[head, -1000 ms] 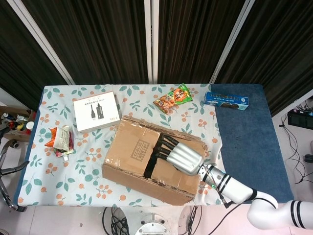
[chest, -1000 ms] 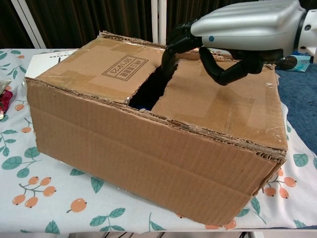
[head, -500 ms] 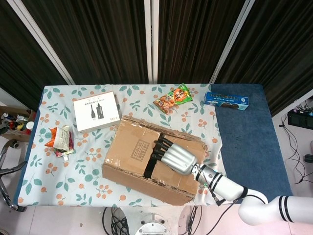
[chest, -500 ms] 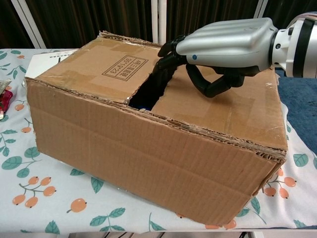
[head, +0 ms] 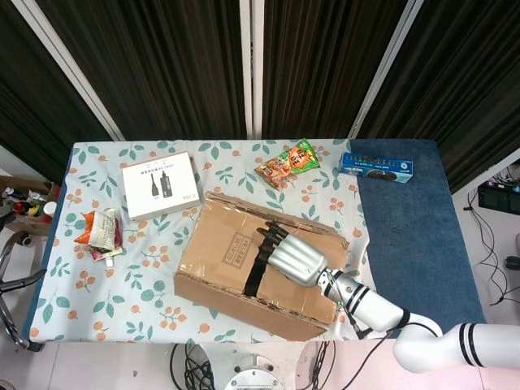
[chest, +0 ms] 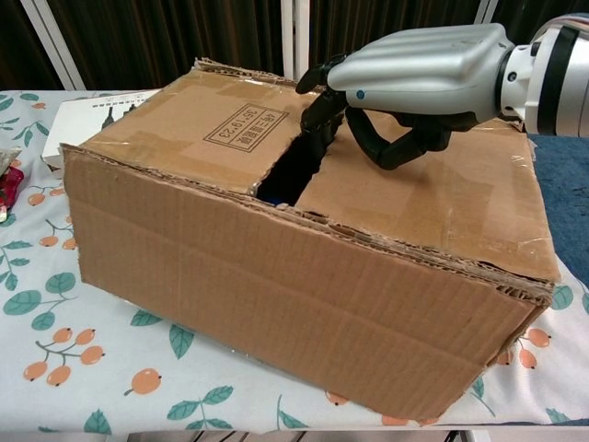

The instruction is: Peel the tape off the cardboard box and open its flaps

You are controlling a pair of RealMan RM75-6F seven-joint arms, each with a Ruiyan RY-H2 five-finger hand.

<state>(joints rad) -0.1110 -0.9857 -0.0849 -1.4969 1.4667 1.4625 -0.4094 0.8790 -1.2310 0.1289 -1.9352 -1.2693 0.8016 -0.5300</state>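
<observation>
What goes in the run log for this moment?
right hand: fingers hooked into centre gap | cardboard box: flaps nearly flat, not yet open | left hand: not in view

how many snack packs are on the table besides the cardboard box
At least 4: an orange bag behind the box, a blue pack at the far right on the blue cloth, and two overlapping packets at the left edge. The box may hide others.

Over the last second the cardboard box (head: 256, 264) has slid a little toward the right of the head view, its near left corner shifting rightward. The right hand (head: 294, 257) has barely moved (fingers now curled at the gap's edge), and in the chest view the dark gap (chest: 293, 171) looks narrower.
</observation>
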